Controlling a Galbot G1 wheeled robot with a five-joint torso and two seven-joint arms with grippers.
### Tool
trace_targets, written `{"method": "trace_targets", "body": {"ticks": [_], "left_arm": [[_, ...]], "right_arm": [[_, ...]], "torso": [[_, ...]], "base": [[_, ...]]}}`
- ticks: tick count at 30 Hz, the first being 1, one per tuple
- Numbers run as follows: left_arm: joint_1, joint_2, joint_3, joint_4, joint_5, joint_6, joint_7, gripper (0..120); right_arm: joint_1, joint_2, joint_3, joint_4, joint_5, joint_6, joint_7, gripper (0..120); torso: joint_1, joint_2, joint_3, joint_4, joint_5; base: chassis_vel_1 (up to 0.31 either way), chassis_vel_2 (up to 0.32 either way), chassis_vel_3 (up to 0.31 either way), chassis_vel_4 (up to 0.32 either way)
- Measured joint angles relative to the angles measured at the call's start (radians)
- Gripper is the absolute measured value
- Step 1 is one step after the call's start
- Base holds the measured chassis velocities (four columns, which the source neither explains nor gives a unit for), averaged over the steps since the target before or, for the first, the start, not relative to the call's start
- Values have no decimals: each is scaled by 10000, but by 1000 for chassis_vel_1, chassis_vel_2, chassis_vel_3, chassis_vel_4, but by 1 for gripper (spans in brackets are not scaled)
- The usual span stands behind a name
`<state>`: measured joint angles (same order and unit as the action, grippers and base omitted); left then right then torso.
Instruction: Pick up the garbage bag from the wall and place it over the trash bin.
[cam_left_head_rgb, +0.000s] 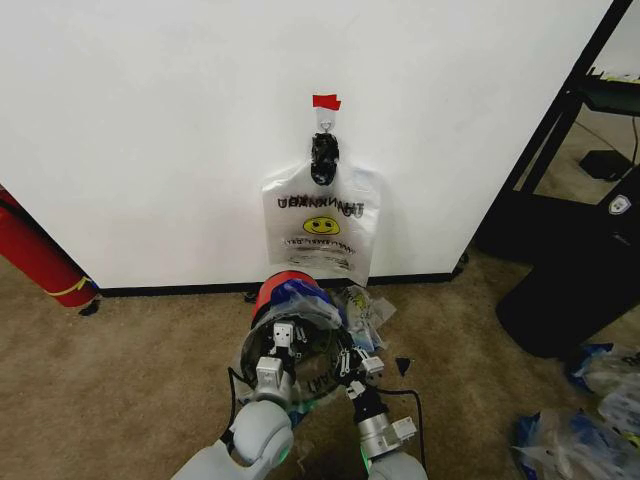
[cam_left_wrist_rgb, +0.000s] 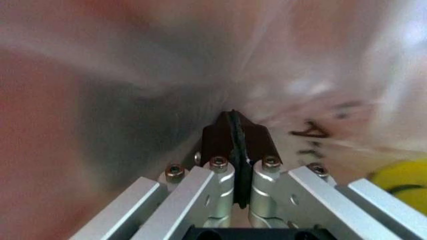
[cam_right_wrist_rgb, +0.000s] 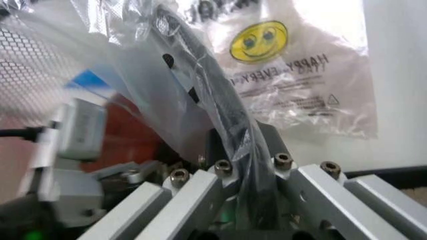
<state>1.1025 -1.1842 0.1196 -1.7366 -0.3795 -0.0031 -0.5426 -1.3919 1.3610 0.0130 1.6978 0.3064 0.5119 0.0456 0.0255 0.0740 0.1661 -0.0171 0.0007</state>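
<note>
Garbage bag (cam_left_head_rgb: 318, 345) drapes over the trash bin (cam_left_head_rgb: 272, 297), clamped by right hand (cam_left_head_rgb: 350, 362).

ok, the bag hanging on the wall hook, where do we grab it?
Grip the bunched handles just under the hook, coming straight in from the front. There the wall bag is gathered into one dark narrow bundle; below, it lies flat against the wall. The left gripper and right gripper are both at the bin, only the right one shut on the garbage bag.

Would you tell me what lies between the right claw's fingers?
In the right wrist view, the right claw pinches the garbage bag film against the trash bin rim.
</note>
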Motion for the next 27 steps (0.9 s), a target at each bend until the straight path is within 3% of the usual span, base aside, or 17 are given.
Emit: {"method": "trace_targets", "body": {"ticks": [12,17,27], "left_arm": [[-11,-112,-35,3,47,4,-315,0],[208,10,102,-379,15,64,-378,0],[1380,1932,776,-2554,-238,277,712,0]], "right_arm": [[1,2,1,-62,-52,86,9,0],[1,2,1,-115,-82,92,71,0],[135,8,-1,-174,971,-252,328,0]], "torso": [[0,0,-1,2,-10],[0,0,-1,0,-10],[0,0,-1,-5,-7]], "base": [[0,0,0,0],[0,0,0,0],[0,0,0,0]]}}
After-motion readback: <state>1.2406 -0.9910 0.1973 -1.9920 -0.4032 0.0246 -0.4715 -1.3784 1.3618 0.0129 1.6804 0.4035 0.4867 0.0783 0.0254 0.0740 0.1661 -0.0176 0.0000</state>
